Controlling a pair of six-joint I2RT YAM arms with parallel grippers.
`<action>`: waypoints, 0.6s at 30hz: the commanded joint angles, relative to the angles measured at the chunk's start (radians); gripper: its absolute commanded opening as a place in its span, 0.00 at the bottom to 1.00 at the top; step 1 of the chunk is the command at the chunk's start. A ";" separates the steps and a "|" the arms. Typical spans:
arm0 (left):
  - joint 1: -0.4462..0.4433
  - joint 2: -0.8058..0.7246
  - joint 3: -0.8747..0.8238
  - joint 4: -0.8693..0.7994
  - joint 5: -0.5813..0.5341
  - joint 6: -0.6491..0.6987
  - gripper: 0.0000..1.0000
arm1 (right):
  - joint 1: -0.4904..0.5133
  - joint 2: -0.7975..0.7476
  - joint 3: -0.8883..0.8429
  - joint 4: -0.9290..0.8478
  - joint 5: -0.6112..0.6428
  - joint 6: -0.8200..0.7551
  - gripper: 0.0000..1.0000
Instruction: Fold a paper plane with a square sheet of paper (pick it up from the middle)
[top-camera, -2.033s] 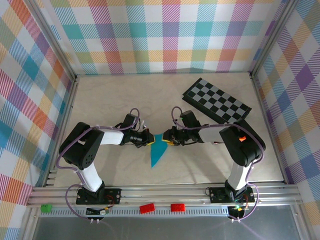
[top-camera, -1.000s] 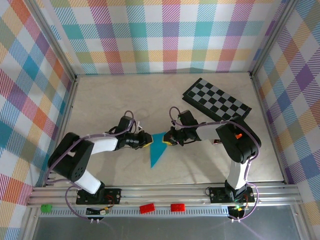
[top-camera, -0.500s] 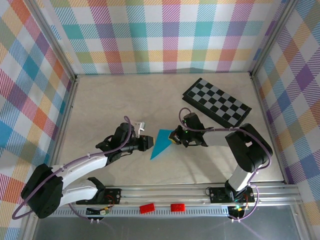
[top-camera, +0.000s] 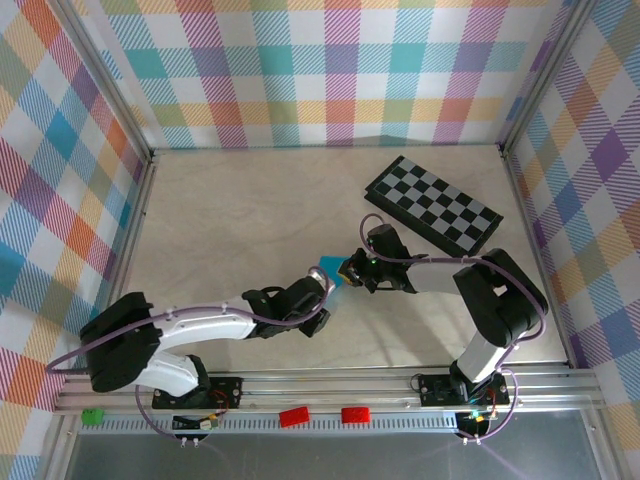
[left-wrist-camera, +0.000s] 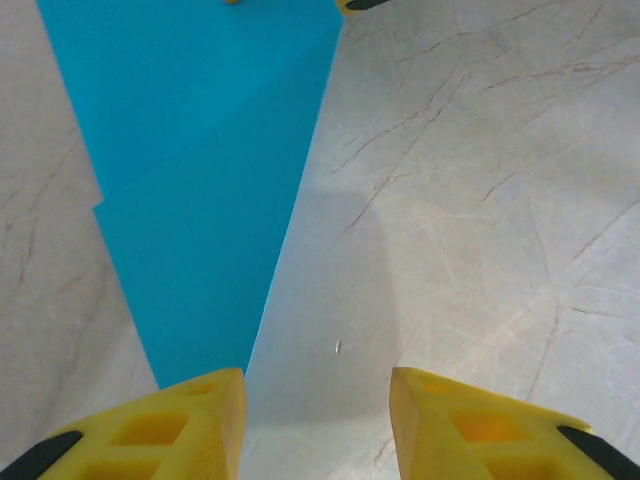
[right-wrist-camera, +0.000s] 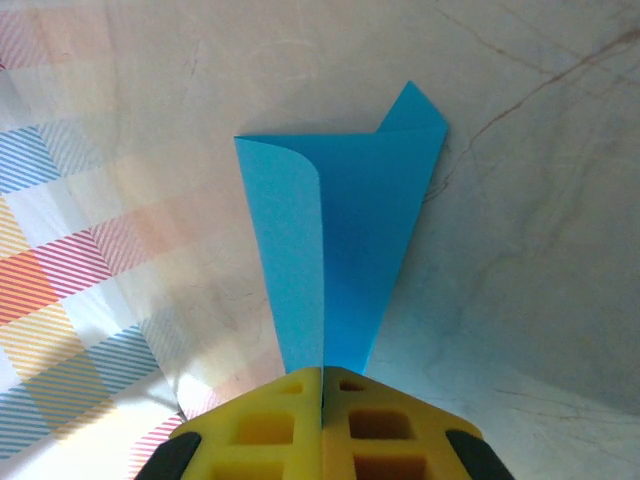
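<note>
Folded cyan-blue paper sheet (right-wrist-camera: 340, 250) on your marbled table (top-camera: 220, 210), plaid walls (top-camera: 300, 60); right gripper (right-wrist-camera: 322, 385) clamps it, left gripper (left-wrist-camera: 318, 400) gapes; right wrist shows its curled flap (right-wrist-camera: 285, 200).

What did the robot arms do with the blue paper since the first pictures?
The left jaws let go of the blue paper and opened. The left arm swung out toward the near left, and its jaws slid right, so they now hang open over the paper. The right jaws, on the right arm, closed on the paper. The checkered board did not move.
</note>
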 joint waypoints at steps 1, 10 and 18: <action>-0.033 0.060 0.055 -0.062 -0.126 0.070 0.42 | -0.006 -0.024 -0.008 0.010 0.003 0.016 0.00; -0.067 0.176 0.116 -0.087 -0.269 0.098 0.41 | -0.006 -0.032 -0.016 0.024 -0.005 0.023 0.00; -0.077 0.218 0.141 -0.084 -0.306 0.104 0.33 | -0.006 -0.037 -0.016 0.022 -0.008 0.025 0.00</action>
